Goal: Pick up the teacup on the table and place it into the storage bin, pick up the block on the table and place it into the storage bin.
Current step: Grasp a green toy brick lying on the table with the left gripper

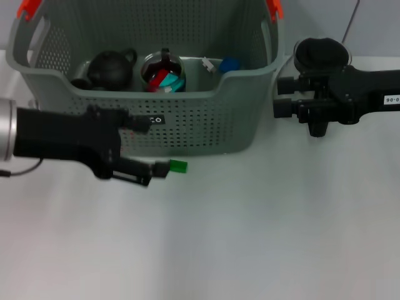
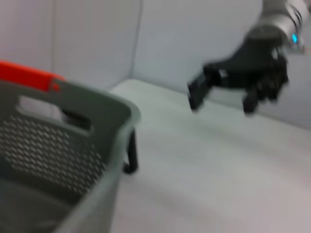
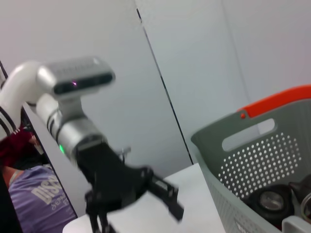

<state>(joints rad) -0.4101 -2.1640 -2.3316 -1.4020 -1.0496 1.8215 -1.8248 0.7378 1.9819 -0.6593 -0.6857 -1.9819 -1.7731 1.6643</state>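
white table (image 1: 262, 237), matte; pale grey wall panels behind with a dark vertical seam, seen in both wrist views. storage bin (image 1: 206, 125) stands at the far side of the table, orange-red handle tips at its top corners. inside the bin: a black teapot (image 1: 111, 69), a glass pitcher (image 1: 164, 72) with red and teal contents, and something small and blue (image 1: 229, 64) i cannot identify. green block (image 1: 178, 166) sits in front of the bin's front wall, at the tips of the left gripper (image 1: 156, 170); jaws wide open and not closed on the block. right gripper (image 1: 284, 99) hangs beside the bin's right wall, away from the block; its jaws are open. teacup cannot be picked out with certainty. left arm is cut off at the frame edge.
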